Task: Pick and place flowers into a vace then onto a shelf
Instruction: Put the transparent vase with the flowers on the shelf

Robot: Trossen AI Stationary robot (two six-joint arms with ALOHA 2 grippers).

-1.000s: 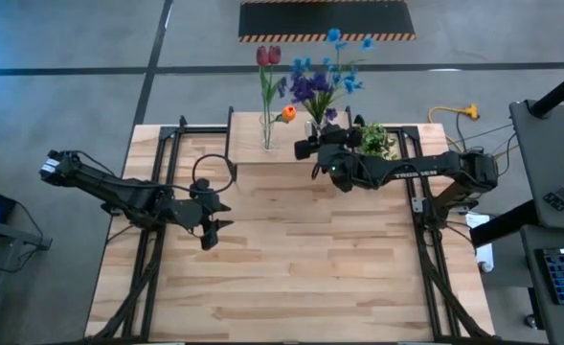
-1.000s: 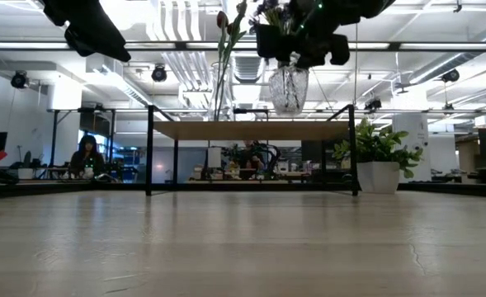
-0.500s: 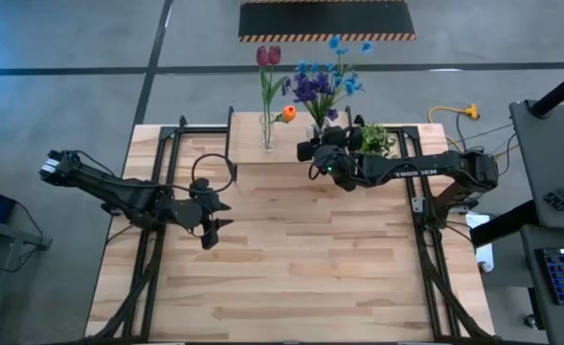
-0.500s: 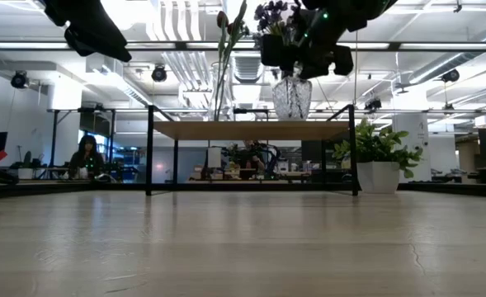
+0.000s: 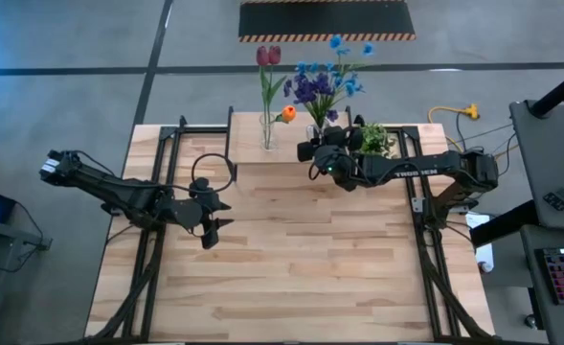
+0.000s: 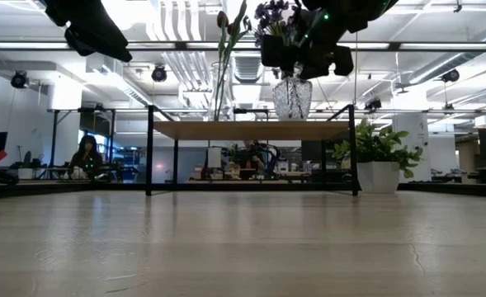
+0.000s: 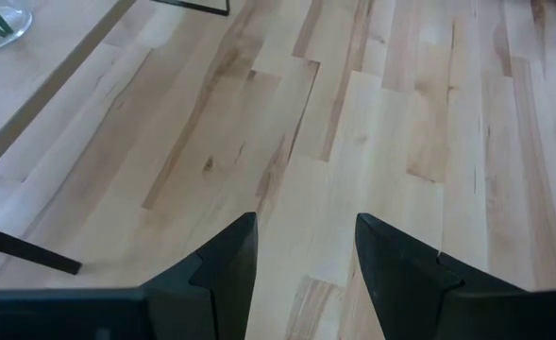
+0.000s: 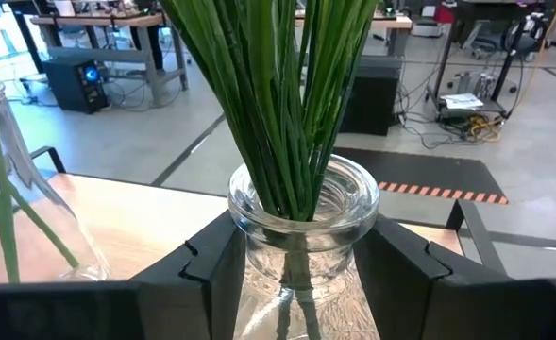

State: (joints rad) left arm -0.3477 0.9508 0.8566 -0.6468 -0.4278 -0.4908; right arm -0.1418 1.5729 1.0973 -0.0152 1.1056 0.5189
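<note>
A round clear glass vase (image 6: 292, 99) with purple and blue flowers (image 5: 322, 84) stands at the shelf (image 6: 226, 129), its base at the light wood top. My right gripper (image 5: 312, 151) is shut on the vase (image 8: 301, 283). A tall clear vase (image 5: 266, 134) with dark red tulips and an orange bud stands on the shelf's left part (image 5: 248, 153). My left gripper (image 5: 213, 218) hangs open over bare table left of centre, touching nothing (image 7: 306, 227). My right gripper holds the round vase by its neck (image 8: 259, 247), just under the thick rim, pinched between the two fingers (image 8: 207, 279), one on each side. The fingers come level from the table's near right. The vase is upright; whether its base bears on the shelf top I cannot tell.
A small leafy potted plant (image 5: 375, 141) sits on the table right of the shelf, close behind my right wrist. The tall vase (image 8: 13, 189) stands a short way left of the held one. The wooden table (image 5: 291, 268) in front of the shelf is bare. A person sits far off (image 6: 86, 155).
My right gripper came down a little with the round vase, bringing its base to the shelf top, then stayed still for the last half second. The left arm kept still.
</note>
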